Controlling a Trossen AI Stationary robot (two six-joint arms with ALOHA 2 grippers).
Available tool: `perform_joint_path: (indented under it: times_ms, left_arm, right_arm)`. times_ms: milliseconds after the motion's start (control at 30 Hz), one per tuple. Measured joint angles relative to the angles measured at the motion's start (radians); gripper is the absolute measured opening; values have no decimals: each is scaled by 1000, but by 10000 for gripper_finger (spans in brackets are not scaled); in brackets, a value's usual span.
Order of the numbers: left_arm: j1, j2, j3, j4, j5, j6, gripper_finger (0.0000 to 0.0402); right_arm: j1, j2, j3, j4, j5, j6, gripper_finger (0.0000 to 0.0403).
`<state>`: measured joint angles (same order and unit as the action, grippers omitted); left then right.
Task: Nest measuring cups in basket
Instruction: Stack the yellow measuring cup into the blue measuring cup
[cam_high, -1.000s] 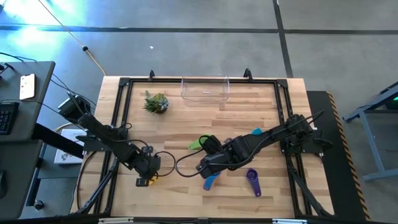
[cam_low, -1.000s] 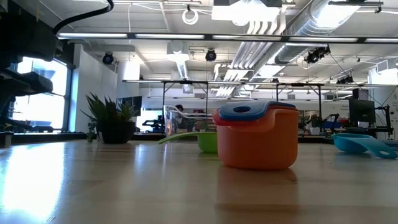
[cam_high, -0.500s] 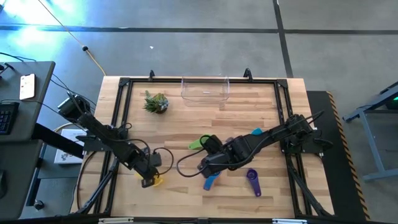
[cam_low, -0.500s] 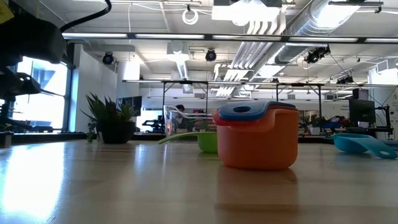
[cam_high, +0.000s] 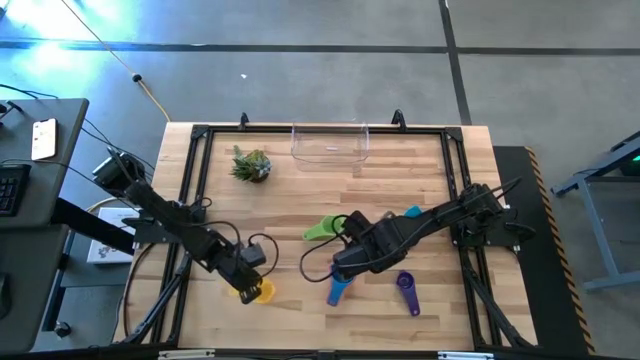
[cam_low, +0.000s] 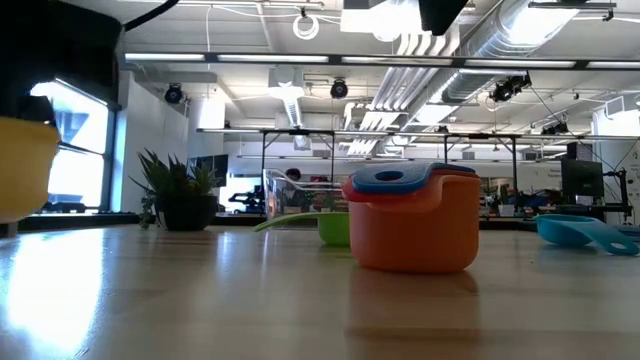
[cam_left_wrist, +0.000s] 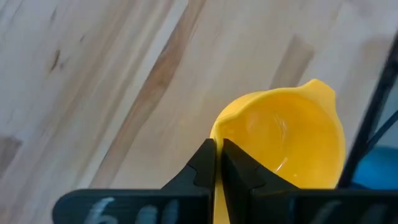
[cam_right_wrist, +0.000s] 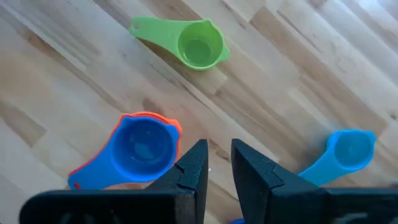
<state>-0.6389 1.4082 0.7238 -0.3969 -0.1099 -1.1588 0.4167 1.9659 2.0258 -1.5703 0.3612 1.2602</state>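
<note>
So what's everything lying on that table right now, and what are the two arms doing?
Yellow cup: one, held off the table at its near left.
Blue cup: one, nested in the orange cup, mid-table.
Green cup: one, alone, just behind that pair.
Teal cup: one, right of centre.
Purple cup: one, near right.
Basket: one, clear, far edge, nothing visible in it.
Plant: one, spiky green, far left.
Left gripper: shut on the yellow cup's rim.
Right gripper: open, above the orange-blue pair.
</note>
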Motion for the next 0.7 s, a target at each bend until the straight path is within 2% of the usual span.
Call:
perform_joint_path:
  times_ms: [200,467,600,700]
  left_arm:
    - [47,0,61,2,-34,9,1]
    - [108,0,121,-1,-38,49,1]
    - [133,0,139,-2,-38,62,1]
    - [150,0,148,-3,-37,63,1]
  right_arm:
    - [-14,-9,0,-1,35,-75,61]
    - [-79,-10,-10,1,59,-254,61]
    - [-113,-27,-90,1,55,-340,61]
    - [-130,-72,-197,0,53,-340,61]
